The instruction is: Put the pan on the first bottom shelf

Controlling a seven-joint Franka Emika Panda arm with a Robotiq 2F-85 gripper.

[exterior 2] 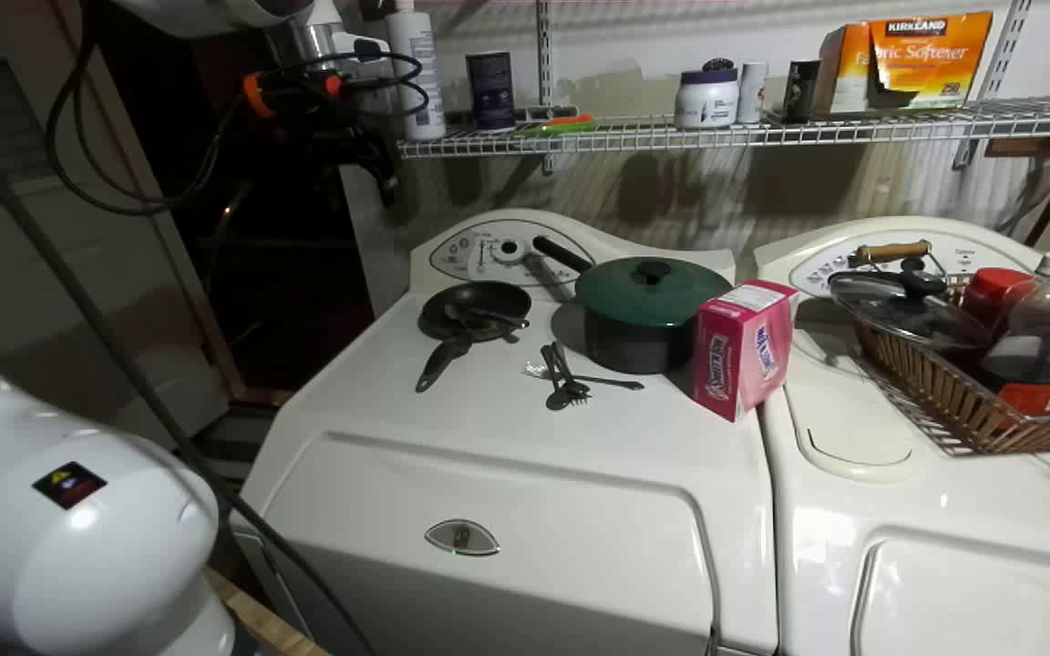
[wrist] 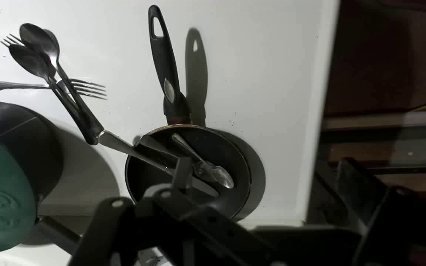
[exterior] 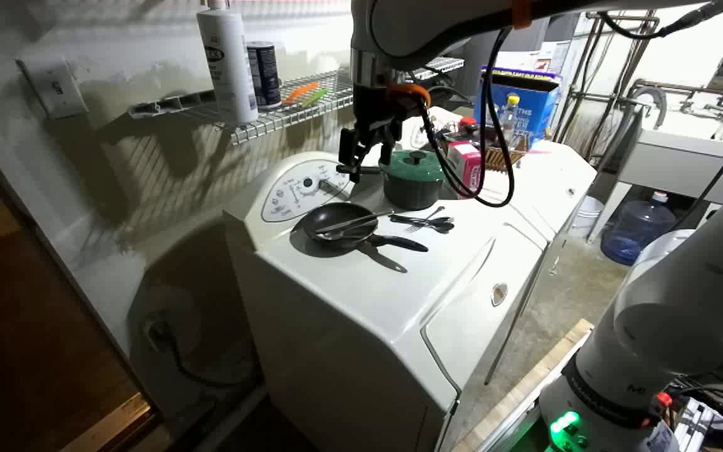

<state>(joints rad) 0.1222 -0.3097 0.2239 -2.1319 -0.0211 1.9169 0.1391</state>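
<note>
"Frying pan (wrist: 215, 149) is our headline act, but let's call it from the gripper (wrist: 264, 166) first!"

"Fingers (wrist: 183, 173) spread wide, nothing between them, and we have it hanging higher than the pan, well apart from it."

"So we've no grasp on the board yet! And the pan?"

"Sitting on top of the white laundry machine (exterior: 355, 295), handle (wrist: 161, 55) pointing toward the front. And look, we've got passengers: a table knife (wrist: 141, 156) and a spoon (wrist: 221, 175) in the pan, one end of the knife poking out over the rim!"

"We'd guess that cutlery could slide if the lift tilts. Further out?"

"Just beside the pan, a heap of forks and spoons (wrist: 64, 87); near them, the green-lidded pot (exterior 2: 653, 296). Then up the wall we go, in both exterior views: the white wire shelf (exterior 2: 634, 135), which we take for the target!"

"What's it carrying?"

"We spot a white bottle (exterior 2: 417, 77), a dark can (exterior 2: 490, 91) and a fabric softener box (exterior 2: 931, 64), among others."

"With the pan down on the machine, then, we see none of the job done: gripping, raising, setting down and letting go are all left for us."
</note>
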